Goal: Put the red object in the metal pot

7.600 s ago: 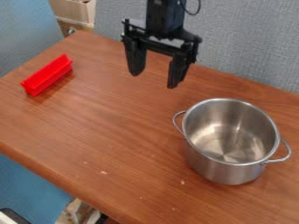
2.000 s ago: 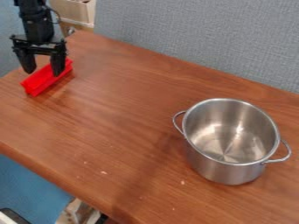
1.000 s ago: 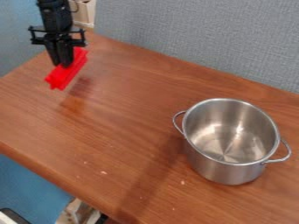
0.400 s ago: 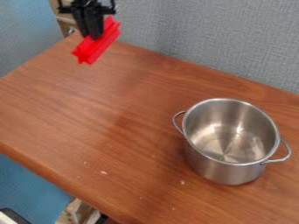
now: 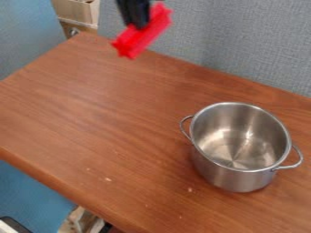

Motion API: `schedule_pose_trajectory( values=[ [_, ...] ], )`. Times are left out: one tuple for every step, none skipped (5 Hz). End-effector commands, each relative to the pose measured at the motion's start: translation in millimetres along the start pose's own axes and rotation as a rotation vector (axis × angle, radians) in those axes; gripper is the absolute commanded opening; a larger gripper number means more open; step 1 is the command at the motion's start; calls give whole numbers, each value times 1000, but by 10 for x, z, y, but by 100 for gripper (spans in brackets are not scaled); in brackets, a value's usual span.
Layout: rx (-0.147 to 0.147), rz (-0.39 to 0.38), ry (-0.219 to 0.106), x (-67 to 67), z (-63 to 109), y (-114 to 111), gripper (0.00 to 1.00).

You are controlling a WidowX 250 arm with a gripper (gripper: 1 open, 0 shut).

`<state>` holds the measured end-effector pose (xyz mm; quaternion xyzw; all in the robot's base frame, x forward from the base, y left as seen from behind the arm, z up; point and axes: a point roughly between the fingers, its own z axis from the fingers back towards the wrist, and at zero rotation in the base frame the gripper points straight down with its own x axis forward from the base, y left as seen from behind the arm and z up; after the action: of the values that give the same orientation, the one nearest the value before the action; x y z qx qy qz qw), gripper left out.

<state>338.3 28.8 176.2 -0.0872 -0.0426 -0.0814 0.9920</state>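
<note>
While the gripper [image 5: 134,13] is clenching the block [image 5: 141,35] aloft at 11 o'clock, carrying should be continuing high toward the pot [image 5: 242,146] at 4 o'clock.

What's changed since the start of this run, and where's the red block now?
The gripper went left to the red object, closed on it and lifted it off the table. It now carries it in the air, moving right toward the metal pot. The pot is unmoved and empty.
</note>
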Motion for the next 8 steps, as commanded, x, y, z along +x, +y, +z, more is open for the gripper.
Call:
schedule_pose_trajectory(
  values=[
    [3,-89,-49,-66,126,-403,0],
    [-19,-181,-20,-99,-45,-786,0],
    [-29,-275,13,-145,-215,-1175,0],
    [-34,-332,43,-196,-390,-1369,0],
    [-33,-341,54,-234,-515,-1359,0],
    [-30,-337,61,-254,-567,-1331,0],
    [-28,-332,66,-257,-599,-1306,100],
    [-26,-329,73,-265,-625,-1279,100]
  ],
)
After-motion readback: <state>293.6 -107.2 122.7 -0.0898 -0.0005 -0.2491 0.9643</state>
